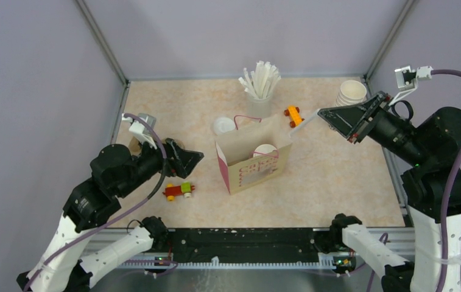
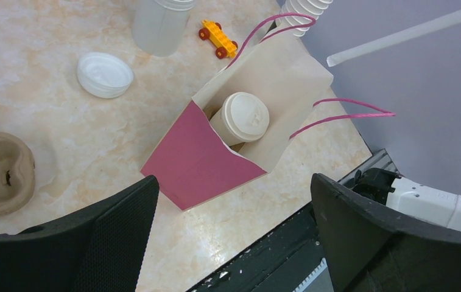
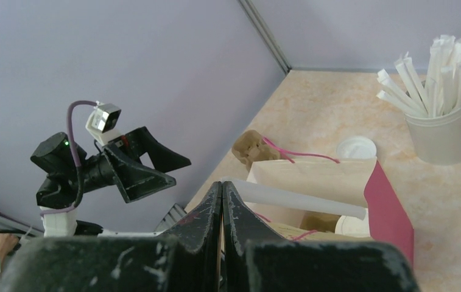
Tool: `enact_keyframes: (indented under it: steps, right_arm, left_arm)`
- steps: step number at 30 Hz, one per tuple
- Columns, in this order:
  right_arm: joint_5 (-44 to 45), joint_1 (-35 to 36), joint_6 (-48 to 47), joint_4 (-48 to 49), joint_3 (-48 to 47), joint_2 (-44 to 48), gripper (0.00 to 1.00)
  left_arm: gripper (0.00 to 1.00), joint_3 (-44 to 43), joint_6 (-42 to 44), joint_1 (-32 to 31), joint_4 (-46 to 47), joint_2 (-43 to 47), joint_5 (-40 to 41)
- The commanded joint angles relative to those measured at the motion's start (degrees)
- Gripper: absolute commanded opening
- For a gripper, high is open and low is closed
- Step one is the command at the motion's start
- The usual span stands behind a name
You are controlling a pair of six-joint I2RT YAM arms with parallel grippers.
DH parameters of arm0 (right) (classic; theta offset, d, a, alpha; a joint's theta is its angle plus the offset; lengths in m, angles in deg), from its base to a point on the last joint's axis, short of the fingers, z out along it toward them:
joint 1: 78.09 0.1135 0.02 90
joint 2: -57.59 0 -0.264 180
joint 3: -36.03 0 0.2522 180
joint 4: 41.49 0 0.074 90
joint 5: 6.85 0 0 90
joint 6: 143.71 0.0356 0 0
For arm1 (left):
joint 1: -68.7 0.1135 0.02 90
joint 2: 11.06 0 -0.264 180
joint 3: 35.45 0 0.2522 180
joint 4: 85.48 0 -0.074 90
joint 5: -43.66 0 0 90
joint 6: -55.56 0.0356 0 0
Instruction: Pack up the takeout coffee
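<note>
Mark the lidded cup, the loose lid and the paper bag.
lidded cup [image 2: 247, 115], left wrist view, lid top.
loose lid [image 2: 105, 74], left wrist view, centre.
paper bag [image 2: 200, 164], left wrist view, pink side.

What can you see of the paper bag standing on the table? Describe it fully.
The paper bag stands upright and open on the table. Beige paper, magenta side panels, pink cord handles, pink print on its front. A lidded white cup sits inside. The right pincer holds a wrapped straw, tip near its rim.

cup [image 2: 246, 117] body hidden in bag [image 2: 197, 164], stick [image 3: 301, 201] end hidden in right pincer [image 3: 222, 187]
</note>
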Motion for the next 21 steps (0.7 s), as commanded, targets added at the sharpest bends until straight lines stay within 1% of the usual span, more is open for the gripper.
enact_keyframes:
  steps: [1,4,10,13,17,21]
  right_arm:
    - [-0.9,-0.4,1.4,3.4,-4.0,-1.1,0.0]
    - [-1.4,-0.4,2.3,3.1,-5.2,-1.9,0.0]
    - [-1.4,-0.4,1.9,1.9,-3.6,-1.4,0.0]
    - [-2.3,-0.5,3.3,3.6,0.0,-0.6,0.0]
    - [-2.2,-0.5,4.3,8.0,7.2,1.0,0.0]
    - [-1.8,-0.4,4.8,11.5,11.4,1.0,0.0]
  left_arm:
    - [0.99,0.7,-0.6,0.1,1.7,0.7,1.1]
    - [0.99,0.8,-0.6,0.1,1.7,0.9,1.1]
    - [0.99,0.3,-0.3,0.1,1.0,1.0,1.1]
    - [0.99,0.4,-0.4,0.0,0.7,1.6,1.4]
    - [0.99,0.4,-0.4,0.1,0.3,2.2,2.0]
    - [0.99,0.4,-0.1,0.1,0.2,2.4,2.3]
